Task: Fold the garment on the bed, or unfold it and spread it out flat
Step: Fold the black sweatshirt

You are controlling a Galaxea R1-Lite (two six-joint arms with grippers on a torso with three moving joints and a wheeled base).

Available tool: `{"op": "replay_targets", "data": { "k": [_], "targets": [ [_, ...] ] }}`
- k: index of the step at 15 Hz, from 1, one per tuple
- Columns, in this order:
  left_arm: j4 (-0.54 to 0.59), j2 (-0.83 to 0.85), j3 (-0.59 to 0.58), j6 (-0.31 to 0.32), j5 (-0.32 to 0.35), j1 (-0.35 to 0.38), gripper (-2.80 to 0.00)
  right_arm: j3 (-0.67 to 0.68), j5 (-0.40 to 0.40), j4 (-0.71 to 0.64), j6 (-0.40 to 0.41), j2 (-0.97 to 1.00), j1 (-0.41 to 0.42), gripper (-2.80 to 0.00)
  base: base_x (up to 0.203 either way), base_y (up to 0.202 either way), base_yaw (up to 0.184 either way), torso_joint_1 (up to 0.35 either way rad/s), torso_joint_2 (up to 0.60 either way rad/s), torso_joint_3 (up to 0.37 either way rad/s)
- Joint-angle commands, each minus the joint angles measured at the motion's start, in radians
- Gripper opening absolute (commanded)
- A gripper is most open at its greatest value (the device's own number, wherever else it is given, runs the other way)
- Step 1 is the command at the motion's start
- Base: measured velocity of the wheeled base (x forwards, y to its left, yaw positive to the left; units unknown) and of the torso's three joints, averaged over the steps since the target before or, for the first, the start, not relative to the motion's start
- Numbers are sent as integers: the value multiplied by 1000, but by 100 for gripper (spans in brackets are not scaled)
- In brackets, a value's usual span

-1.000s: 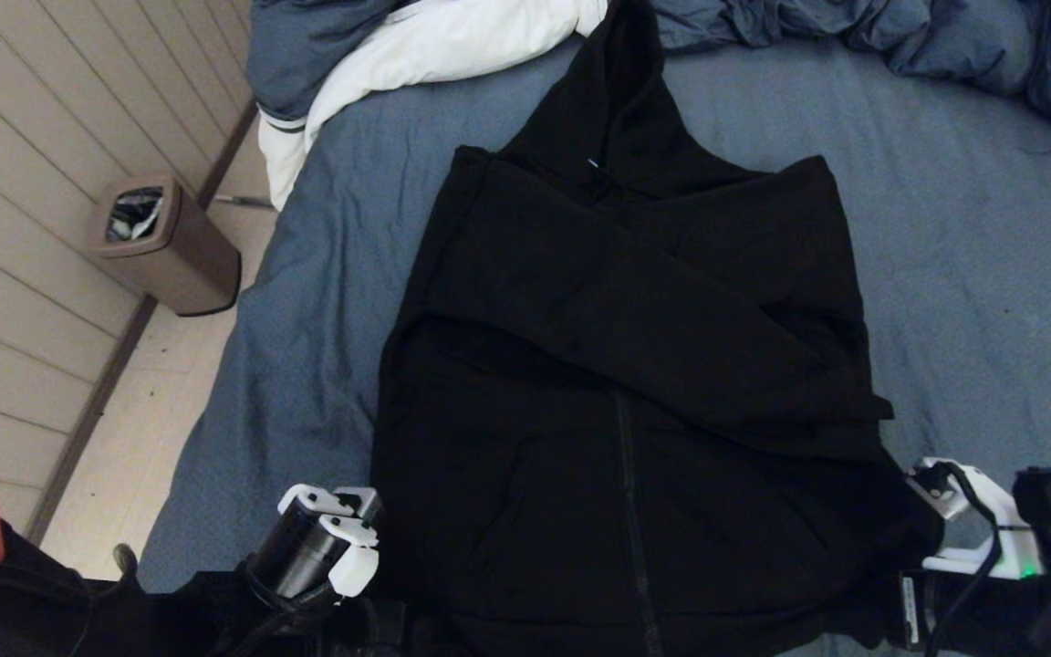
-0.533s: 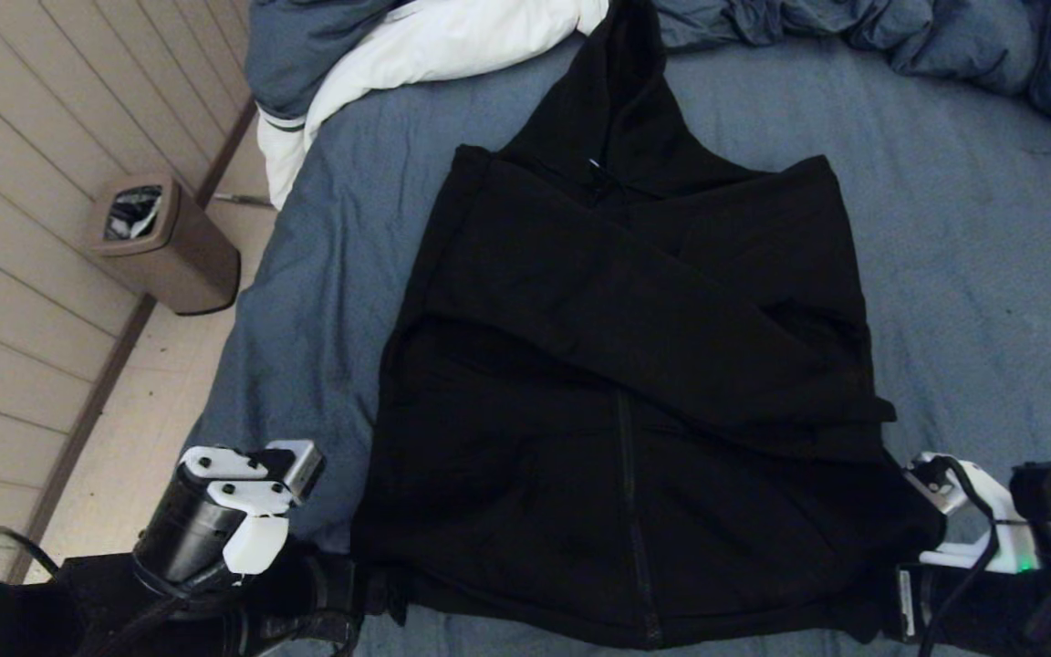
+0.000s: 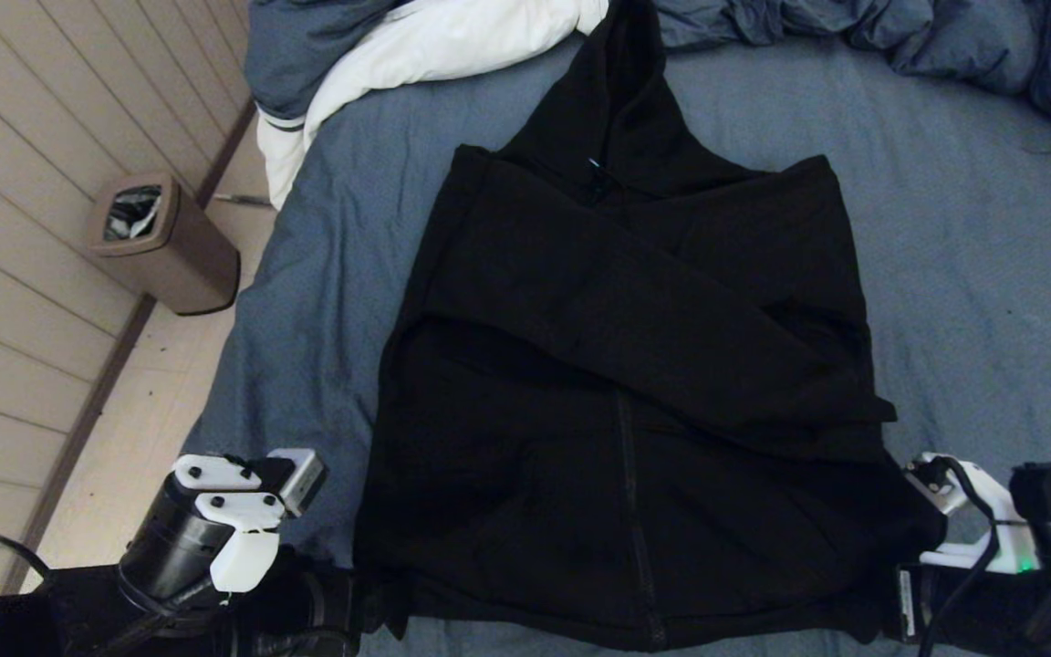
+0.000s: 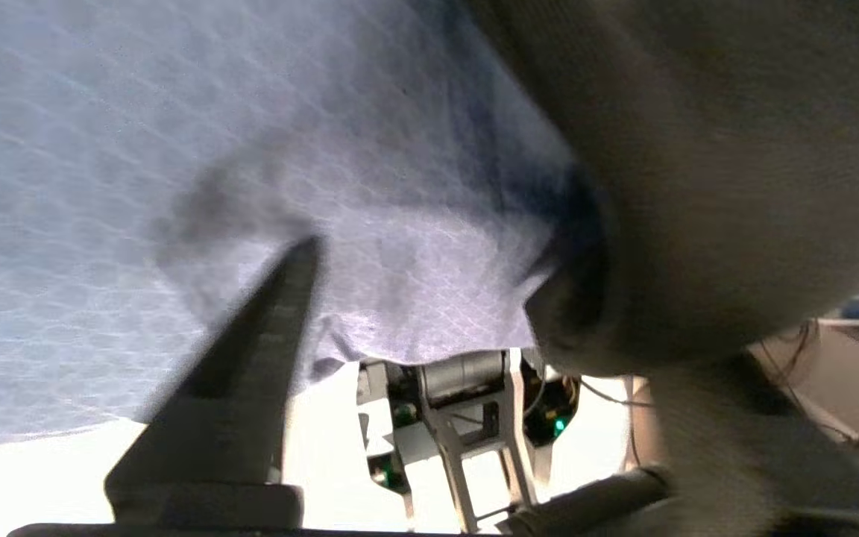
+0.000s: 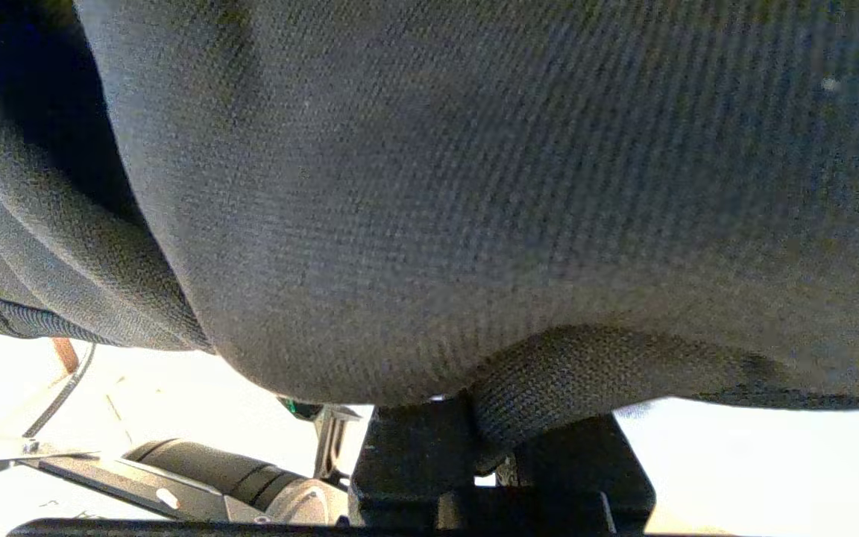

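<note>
One garment [image 3: 626,392], a black zip hoodie, lies on one bed [image 3: 972,228] with a blue-grey sheet. Its long axis runs from the hood, which points at the rumpled duvet [image 3: 416,41] at the far end of the bed, to the ribbed hem at the near edge of the bed. One sleeve is folded diagonally across the chest; the zipper runs straight down the lower half.

Two end effectors are in view. The left end effector [image 4: 429,358] is just beside the garment's near left hem corner, at the bed edge. Its fingers are spread apart with nothing between them; one dark finger [image 4: 250,350] shows against the sheet, and the hem corner lies beside it, not gripped. The right end effector [image 5: 496,447] is at the garment's near right hem corner, clenched on a fold of the ribbed hem.

The head view shows the whole garment layout and one brown bin [image 3: 165,242] on the floor, well apart from the garment on its left. The wrist views show the fingers: the left released, the right pinching knit fabric.
</note>
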State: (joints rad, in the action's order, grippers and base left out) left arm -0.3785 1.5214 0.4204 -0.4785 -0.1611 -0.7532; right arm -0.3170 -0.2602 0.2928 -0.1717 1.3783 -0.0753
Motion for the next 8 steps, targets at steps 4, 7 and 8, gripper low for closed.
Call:
{"op": "replay_targets", "data": {
  "k": [4,7,8],
  "targets": [
    [-9,23,6,-5,23,-2,-280,1,-2,2,0,-1,2,-280,0,0,0,0,0,0],
    [0,-12,7,-5,25,-3,-280,-2,-2,2,0,2,1,-280,0,0,0,0,0,0],
    [6,-23,8,-5,26,-5,-280,-7,-2,2,0,2,0,-280,0,0,0,0,0,0]
  ]
}}
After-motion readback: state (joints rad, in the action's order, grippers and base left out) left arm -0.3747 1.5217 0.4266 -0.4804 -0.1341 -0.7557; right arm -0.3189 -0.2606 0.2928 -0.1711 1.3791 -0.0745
